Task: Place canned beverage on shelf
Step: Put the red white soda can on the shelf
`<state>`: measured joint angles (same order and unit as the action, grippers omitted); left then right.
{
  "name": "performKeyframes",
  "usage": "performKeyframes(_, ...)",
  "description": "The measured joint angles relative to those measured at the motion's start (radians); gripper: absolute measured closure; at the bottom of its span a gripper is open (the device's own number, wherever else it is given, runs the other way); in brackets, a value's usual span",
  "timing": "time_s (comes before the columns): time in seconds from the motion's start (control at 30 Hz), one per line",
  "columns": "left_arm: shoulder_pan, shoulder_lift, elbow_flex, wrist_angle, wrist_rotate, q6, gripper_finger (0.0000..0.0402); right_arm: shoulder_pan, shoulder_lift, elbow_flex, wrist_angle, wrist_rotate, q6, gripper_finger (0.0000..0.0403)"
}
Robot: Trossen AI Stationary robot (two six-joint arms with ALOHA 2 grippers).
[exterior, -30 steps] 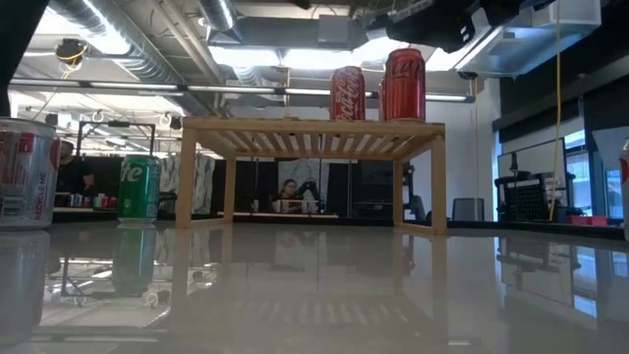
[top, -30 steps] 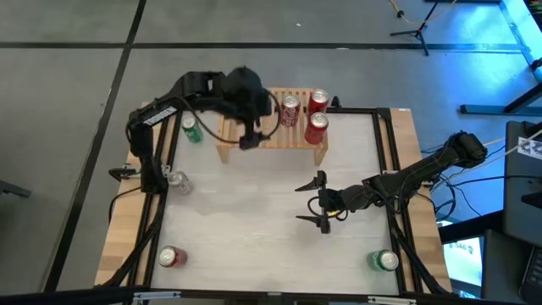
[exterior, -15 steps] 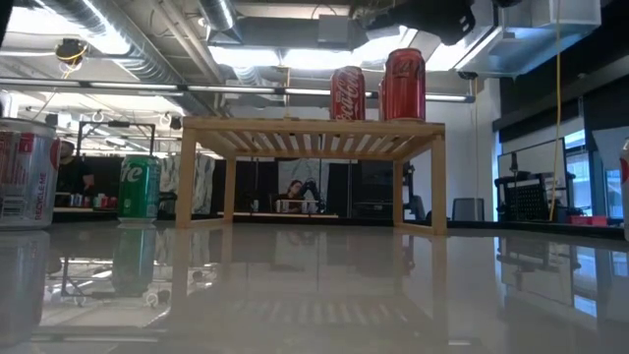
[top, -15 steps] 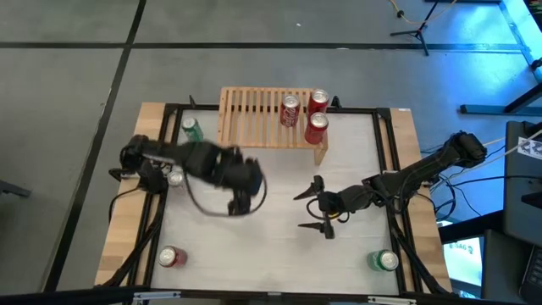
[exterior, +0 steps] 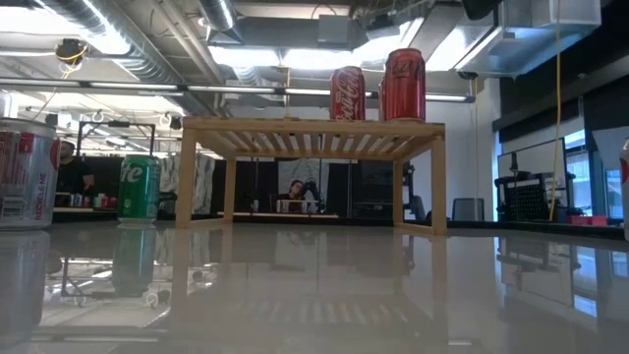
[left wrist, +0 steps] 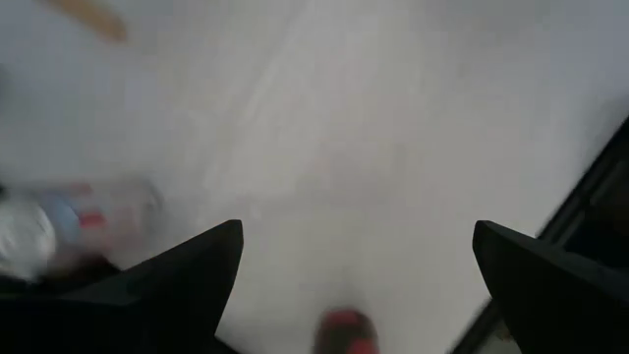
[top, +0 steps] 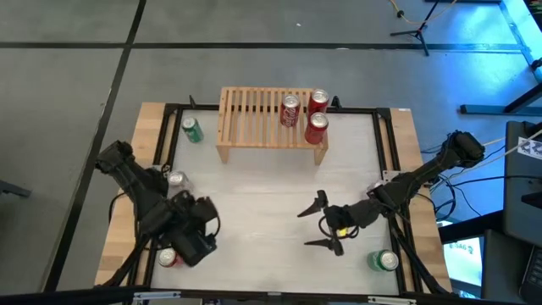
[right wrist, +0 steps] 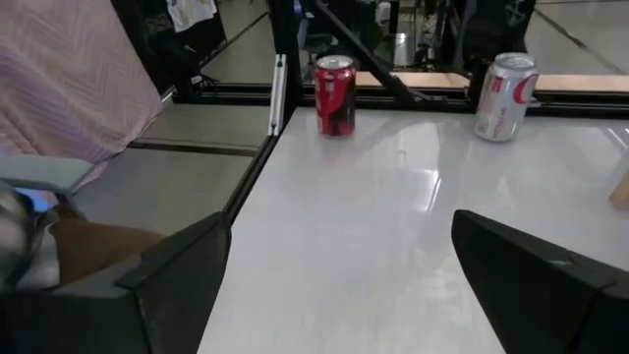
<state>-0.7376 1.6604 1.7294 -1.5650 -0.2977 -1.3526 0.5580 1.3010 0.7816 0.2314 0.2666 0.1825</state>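
Note:
The light-wood slatted shelf [top: 269, 119] [exterior: 313, 133] stands at the table's far edge with three red cans [top: 315, 127] [exterior: 404, 84] upright on its right part. My left gripper [top: 188, 244] [left wrist: 356, 236] is open and empty above the near left corner, over a red can [top: 168, 257] [left wrist: 346, 334] standing on the table. My right gripper [top: 326, 224] [right wrist: 341, 221] is open and empty above the table's near right part.
A green can [top: 191, 129] [exterior: 139, 187] stands left of the shelf. A silver can [top: 176, 180] [right wrist: 503, 84] stands at the left edge. Another green can [top: 385, 260] stands near the near right corner. A black frame [top: 389, 152] runs round the table.
My left arm has swung away from the shelf toward the table's near left corner, its gripper empty, and now hangs over the red can there. My right gripper has gone a little toward the near edge. The cans on the shelf have stayed put.

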Motion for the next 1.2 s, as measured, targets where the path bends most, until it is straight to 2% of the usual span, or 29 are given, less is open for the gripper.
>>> performKeyframes(0.13,-0.051,0.0,-0.038,0.047,0.083,-0.1,0.0011,-0.002,0.0,0.0,-0.001,0.023,-0.001,0.0022)
performKeyframes(0.5,-0.136,0.012,-0.079,0.32,0.082,-0.187,0.0011,-0.001,0.014,0.0,0.005,0.025,0.024,0.0022)
performKeyframes(0.73,-0.203,0.022,-0.079,0.231,0.101,-0.407,0.0011,-0.002,0.014,0.017,0.012,0.01,-0.014,0.0022)
performKeyframes(0.93,-0.283,0.022,-0.079,0.128,0.108,-0.663,0.0011,-0.002,0.013,0.023,0.01,0.01,-0.057,0.0022)
performKeyframes(1.13,-0.329,0.022,-0.087,0.084,0.117,-0.781,0.0011,-0.002,0.013,0.023,0.01,0.01,-0.06,0.0022)
performKeyframes(1.2,-0.336,0.022,-0.107,0.084,0.154,-0.81,0.0011,-0.002,0.013,0.023,0.01,0.01,-0.06,0.0022)
